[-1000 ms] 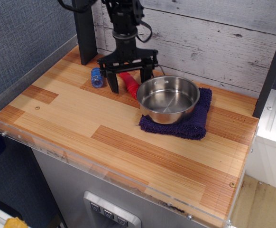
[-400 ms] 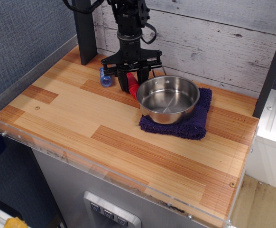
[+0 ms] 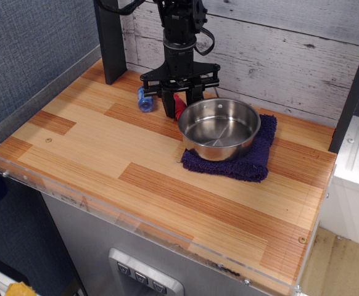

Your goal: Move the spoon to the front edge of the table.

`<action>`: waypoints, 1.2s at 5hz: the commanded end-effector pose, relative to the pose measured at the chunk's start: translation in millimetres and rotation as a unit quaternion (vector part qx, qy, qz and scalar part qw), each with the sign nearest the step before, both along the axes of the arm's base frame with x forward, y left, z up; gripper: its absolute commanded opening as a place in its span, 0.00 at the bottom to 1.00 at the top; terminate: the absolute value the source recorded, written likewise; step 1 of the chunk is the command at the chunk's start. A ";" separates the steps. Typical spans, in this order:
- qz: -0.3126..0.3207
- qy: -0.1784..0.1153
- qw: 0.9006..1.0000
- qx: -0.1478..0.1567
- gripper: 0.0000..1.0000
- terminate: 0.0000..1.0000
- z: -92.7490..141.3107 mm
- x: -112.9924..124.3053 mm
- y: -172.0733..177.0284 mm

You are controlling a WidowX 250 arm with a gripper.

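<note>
The gripper (image 3: 181,106) had narrowed its jaws onto the spoon (image 3: 179,105), whose red handle stood between them. Compared with a second earlier, the blue cylinder (image 3: 145,100) had shifted right, just left of the jaws; the pot (image 3: 219,127) sat just to their right.

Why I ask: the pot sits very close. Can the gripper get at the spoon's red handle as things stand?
Probably yes. The gripper is already down around the red handle of the spoon, beside the rim of the pot; the blue cylinder lies clear on the other side.
</note>
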State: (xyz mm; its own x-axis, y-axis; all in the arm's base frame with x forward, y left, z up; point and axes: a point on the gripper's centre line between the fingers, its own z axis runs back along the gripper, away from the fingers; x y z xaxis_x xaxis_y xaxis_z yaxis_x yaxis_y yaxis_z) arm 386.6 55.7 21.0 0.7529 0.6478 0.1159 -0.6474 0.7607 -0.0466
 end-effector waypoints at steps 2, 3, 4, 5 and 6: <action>0.005 -0.086 0.996 0.000 0.00 0.00 67.0 12.0 -1.1; 0.007 -0.103 0.995 -0.006 0.00 0.00 82.2 -4.6 12.3; 0.008 -0.113 0.994 -0.011 0.00 0.00 92.8 -26.5 27.4; 0.011 -0.117 0.993 -0.011 0.00 0.00 101.5 -51.5 42.7; 0.020 -0.128 0.991 -0.014 0.00 0.00 112.2 -81.1 57.4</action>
State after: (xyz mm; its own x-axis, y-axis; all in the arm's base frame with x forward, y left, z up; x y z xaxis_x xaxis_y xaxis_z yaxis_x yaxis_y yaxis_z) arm 303.8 111.1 118.0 0.6837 0.6905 0.2362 -0.6551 0.7233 -0.2182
